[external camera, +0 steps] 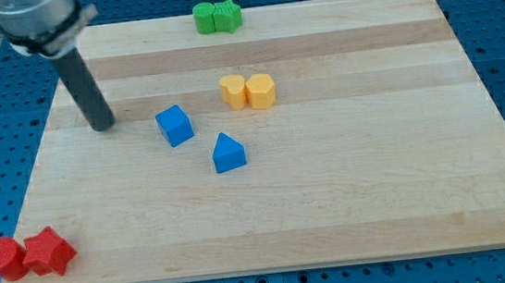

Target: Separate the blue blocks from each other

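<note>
A blue cube [175,126] lies left of the board's middle. A blue triangular block [228,153] lies just below and to the right of it, with a small gap between them. My tip [102,126] rests on the board to the left of the blue cube, about a block's width or two away, touching no block. The dark rod rises from it toward the view's top left.
Two yellow blocks [248,92] sit touching each other above and right of the blue ones. Two green blocks [217,18] sit at the board's top edge. Two red blocks [28,255] sit at the bottom left corner. The wooden board [376,167] lies on a blue perforated table.
</note>
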Controlling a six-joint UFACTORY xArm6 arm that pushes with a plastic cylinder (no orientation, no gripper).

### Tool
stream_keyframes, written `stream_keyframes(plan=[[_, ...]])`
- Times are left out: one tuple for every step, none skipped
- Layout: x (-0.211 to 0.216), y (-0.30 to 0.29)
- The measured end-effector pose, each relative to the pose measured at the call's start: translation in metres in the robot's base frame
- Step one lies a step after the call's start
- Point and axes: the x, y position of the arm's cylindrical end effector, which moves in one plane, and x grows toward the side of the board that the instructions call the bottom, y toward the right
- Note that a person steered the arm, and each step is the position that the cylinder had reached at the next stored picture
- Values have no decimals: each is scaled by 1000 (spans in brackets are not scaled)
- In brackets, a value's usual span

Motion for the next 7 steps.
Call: stream_keyframes(plan=[[0,86],[6,157],[34,216],[55,228],[55,226],[49,208],[36,207]])
